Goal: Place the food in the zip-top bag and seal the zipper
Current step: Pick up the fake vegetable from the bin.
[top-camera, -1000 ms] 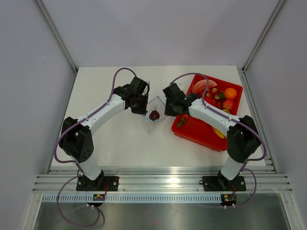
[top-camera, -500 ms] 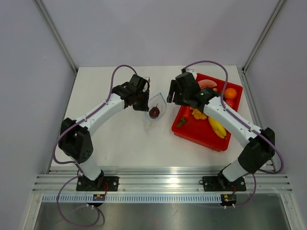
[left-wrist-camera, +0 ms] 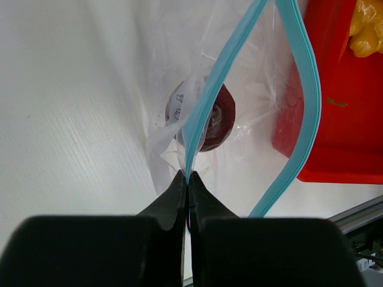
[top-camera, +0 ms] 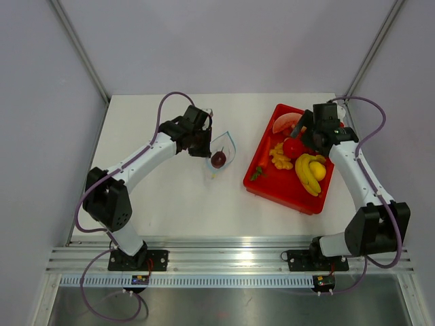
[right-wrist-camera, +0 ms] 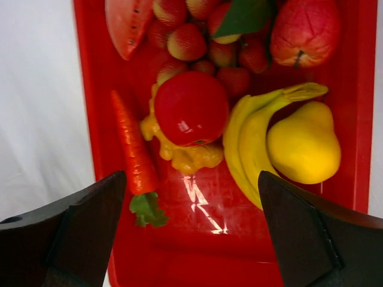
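Observation:
The zip-top bag [top-camera: 223, 150] lies clear and crinkly between the arms, its mouth gaping. A dark purple round fruit [top-camera: 218, 159] [left-wrist-camera: 216, 121] sits inside it. My left gripper [top-camera: 204, 145] [left-wrist-camera: 188, 176] is shut on one side of the light blue zipper [left-wrist-camera: 210, 89]; the other zipper side [left-wrist-camera: 310, 89] bows away, free. My right gripper [top-camera: 301, 136] [right-wrist-camera: 191, 179] hangs open above the red tray [top-camera: 279, 193], holding nothing. The glossy red tomato [top-camera: 293, 147] [right-wrist-camera: 191, 107] rests in the tray just beyond its fingertips, on a knobbly yellow piece [right-wrist-camera: 187, 158].
The red tray [right-wrist-camera: 197, 257] also holds a banana [right-wrist-camera: 245, 143] [top-camera: 306, 175], a yellow pear-like fruit [right-wrist-camera: 303, 143], a carrot [right-wrist-camera: 131, 149], a watermelon slice [right-wrist-camera: 127, 21], an apple [right-wrist-camera: 305, 30] and small strawberries. The tray's left edge lies close to the bag.
My right gripper has opened and swung right, from the bag's mouth to above the tray. The left gripper stays shut on the zipper, and the bag's mouth stands wider.

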### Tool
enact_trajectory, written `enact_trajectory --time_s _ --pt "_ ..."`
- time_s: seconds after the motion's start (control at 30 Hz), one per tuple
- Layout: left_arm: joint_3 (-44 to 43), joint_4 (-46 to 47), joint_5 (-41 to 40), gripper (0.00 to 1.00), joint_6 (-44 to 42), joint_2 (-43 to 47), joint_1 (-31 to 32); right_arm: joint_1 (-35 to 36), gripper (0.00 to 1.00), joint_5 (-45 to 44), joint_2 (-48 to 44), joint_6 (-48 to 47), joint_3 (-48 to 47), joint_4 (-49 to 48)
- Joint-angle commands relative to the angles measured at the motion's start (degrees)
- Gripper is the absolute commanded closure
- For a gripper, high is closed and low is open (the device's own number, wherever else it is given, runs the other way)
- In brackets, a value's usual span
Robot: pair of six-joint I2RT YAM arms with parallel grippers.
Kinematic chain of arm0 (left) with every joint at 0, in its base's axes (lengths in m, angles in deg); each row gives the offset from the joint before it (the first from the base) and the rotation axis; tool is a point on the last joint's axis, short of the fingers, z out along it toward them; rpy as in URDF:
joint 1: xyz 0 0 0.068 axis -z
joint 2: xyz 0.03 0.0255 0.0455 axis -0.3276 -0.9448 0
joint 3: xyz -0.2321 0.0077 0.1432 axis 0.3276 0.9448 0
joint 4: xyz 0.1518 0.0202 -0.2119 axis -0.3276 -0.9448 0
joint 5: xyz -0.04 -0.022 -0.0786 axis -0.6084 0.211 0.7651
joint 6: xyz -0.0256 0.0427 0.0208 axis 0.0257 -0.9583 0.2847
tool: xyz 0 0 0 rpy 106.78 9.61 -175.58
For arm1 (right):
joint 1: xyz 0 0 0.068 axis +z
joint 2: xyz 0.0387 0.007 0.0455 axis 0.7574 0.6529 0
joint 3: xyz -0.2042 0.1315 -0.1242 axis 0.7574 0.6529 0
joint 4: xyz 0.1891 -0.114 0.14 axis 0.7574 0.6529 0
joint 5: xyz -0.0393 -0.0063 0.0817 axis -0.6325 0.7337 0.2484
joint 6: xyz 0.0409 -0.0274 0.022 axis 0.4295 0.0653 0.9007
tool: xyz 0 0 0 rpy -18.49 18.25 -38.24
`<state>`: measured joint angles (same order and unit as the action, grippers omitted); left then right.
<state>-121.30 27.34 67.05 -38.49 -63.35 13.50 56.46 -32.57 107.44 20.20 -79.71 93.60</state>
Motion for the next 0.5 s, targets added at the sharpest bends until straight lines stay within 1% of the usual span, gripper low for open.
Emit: enact_trajectory --time_s 0.0,0.13,0.47 --pt "-2.4 2.3 1.4 1.00 0.5 0.4 -0.1 -2.2 0.01 2.2 2.9 -2.3 0.3 -1.3" --pt "-2.4 2.1 1.3 1.00 0.3 0.3 -0.1 -2.7 0.00 3.6 7.9 -3.3 -1.3 -2.2" --pt "-2.2 1.9 1.5 1.00 0.0 0.6 -0.1 -3.8 0.00 7.1 16.8 -5.2 -5.0 -5.3"
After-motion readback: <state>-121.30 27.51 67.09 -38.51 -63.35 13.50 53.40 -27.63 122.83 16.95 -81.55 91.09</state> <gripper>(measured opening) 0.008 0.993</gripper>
